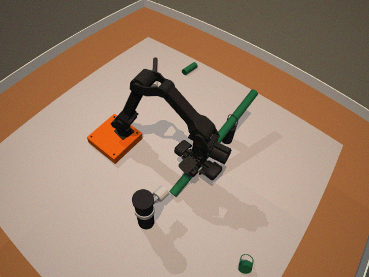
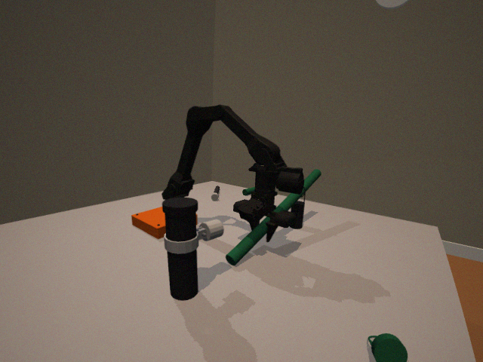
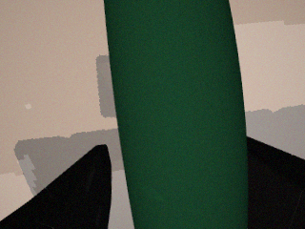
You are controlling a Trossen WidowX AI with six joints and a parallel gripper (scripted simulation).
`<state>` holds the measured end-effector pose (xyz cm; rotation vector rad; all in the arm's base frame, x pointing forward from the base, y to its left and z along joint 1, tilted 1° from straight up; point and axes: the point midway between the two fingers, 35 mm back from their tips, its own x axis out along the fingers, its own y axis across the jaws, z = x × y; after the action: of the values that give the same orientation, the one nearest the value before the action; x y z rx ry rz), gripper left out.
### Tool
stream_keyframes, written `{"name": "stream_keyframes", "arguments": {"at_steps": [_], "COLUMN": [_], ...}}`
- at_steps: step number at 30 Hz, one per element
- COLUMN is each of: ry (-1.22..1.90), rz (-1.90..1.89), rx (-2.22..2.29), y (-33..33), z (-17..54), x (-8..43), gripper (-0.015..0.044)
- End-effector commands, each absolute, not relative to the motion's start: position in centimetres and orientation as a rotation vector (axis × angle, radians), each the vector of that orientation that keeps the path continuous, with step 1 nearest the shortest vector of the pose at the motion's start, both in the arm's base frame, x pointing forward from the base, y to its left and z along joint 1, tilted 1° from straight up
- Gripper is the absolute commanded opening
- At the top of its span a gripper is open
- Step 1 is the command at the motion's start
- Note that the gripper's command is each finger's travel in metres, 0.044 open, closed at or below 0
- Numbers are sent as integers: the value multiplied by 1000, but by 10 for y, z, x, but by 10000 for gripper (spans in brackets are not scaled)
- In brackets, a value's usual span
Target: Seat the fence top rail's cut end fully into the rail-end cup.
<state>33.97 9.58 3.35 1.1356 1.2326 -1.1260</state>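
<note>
The green rail [image 1: 244,105] [image 2: 249,241] [image 3: 181,114] slants down from the small post [image 1: 229,137] [image 2: 297,214], passing through the loop on its top. Its cut end is outside the pale rail-end cup [image 1: 161,193] [image 2: 213,229], a little apart from it and lower in the exterior view. The cup hangs on the brace band [image 1: 145,217] [image 2: 181,244] around the black big post [image 1: 146,221] [image 2: 183,272], some way below the post cap [image 1: 143,198] [image 2: 179,205]. My gripper [image 2: 261,234] [image 3: 163,148] is partly open, its fingers astride the rail. The wrist view shows a gap at the left finger; right-side contact is unclear.
The orange base plate [image 1: 104,139] [image 2: 146,222] is left of the rail. A short green tube [image 1: 189,68] lies at the back, near a grey rod [image 1: 154,64]. A green cap with a loop [image 1: 245,266] [image 2: 389,348] lies at the front right.
</note>
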Motion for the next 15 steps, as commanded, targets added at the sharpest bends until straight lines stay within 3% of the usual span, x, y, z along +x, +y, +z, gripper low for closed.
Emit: {"name": "stream_keyframes", "arguments": {"at_steps": [1, 9, 14, 15], "ry": [1229, 1229, 1229, 1229], "rz": [-1120, -1120, -1121, -1121], "rx": [1143, 1143, 1143, 1143], "y": [97, 97, 96, 96], "z": [33, 33, 38, 38], "x": [341, 341, 340, 339], "gripper": [183, 130, 0, 0]}}
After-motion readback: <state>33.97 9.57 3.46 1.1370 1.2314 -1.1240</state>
